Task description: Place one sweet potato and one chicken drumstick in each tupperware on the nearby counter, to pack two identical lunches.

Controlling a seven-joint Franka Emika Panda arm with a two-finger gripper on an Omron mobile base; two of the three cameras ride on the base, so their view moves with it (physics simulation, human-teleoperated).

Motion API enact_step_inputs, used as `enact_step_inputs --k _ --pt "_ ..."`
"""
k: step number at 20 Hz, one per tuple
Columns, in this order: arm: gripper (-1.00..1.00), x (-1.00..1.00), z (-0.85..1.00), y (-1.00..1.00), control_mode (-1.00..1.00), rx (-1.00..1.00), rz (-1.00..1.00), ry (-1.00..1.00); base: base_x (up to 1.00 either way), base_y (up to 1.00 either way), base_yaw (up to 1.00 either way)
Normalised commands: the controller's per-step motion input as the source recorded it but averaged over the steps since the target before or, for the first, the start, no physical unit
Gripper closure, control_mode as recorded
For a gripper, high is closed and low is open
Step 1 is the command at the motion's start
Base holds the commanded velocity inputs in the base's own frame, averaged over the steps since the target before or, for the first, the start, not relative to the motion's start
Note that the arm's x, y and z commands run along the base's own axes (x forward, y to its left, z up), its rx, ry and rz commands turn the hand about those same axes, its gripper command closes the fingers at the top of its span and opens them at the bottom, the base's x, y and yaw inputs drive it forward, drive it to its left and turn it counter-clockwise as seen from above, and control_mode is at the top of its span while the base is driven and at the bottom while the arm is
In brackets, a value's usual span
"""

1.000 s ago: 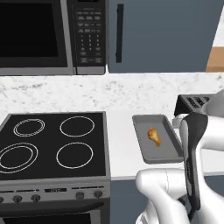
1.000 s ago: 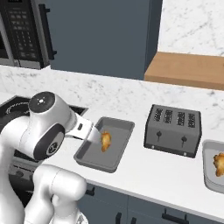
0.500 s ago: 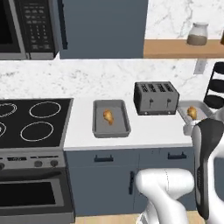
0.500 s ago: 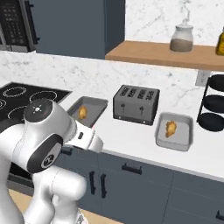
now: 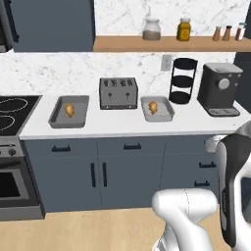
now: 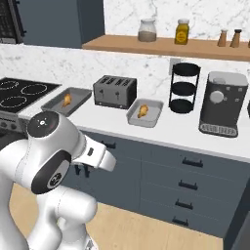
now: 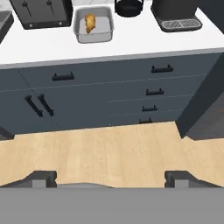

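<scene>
Tupperware sits in two places on the white bench [image 5: 122, 128]: the left tupperware [image 5: 69, 111] lies just left of the grey toaster [image 5: 118, 92], and the right tupperware [image 5: 157, 108] lies just right of it, each a shallow grey tray with a raised rim. Each tray holds one golden-orange chicken drumstick, the left drumstick [image 5: 70, 109] near the middle of its tray and the right drumstick [image 5: 153, 107] likewise. From the right base view the same row reads left tray [image 6: 67, 101], toaster [image 6: 114, 91], right tray [image 6: 145, 113], with a drumstick [image 6: 142, 111] lying in the right one. No sweet potato can be made out in either tray. Right of the right tray stands a black tiered rack [image 5: 183, 81], and beyond it a dark coffee machine [image 5: 219, 88]. A wooden shelf [image 5: 166, 43] above carries a jar [image 5: 151, 29], a yellow bottle [image 5: 184, 30] and small shakers [image 5: 227, 33]. A black stovetop [image 5: 12, 113] lies at the left end of the bench. Dark blue-grey cabinets [image 5: 117, 168] with black handles fill the space below, over a light wooden floor [image 7: 109, 153]. In the hand view the gripper [image 7: 112, 178] hangs over the floor in front of the cabinets, well apart from the bench, with the right tray [image 7: 93, 24] and its drumstick [image 7: 89, 22] far ahead. The fingers [image 7: 42, 177] stand spread wide, with nothing between them.
</scene>
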Motion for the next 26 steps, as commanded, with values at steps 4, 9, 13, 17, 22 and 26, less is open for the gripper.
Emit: enact_step_inputs --k 4,9,13,17,22,26 --pt "-1.0 0.0 0.0 0.0 1.0 0.0 0.0 0.0 -0.72 -1.0 -0.17" --pt "-1.0 0.0 0.0 0.0 1.0 0.0 0.0 0.0 0.1 -1.0 -0.18" --pt "-1.0 0.0 0.0 0.0 1.0 0.0 0.0 0.0 0.85 -1.0 -0.07" --pt "-1.0 0.0 0.0 0.0 1.0 0.0 0.0 0.0 0.88 -1.0 0.0" --pt "-1.0 0.0 0.0 0.0 1.0 0.0 0.0 0.0 0.15 -1.0 -0.02" --pt "-1.0 0.0 0.0 0.0 1.0 0.0 0.0 0.0 0.05 -1.0 0.05"
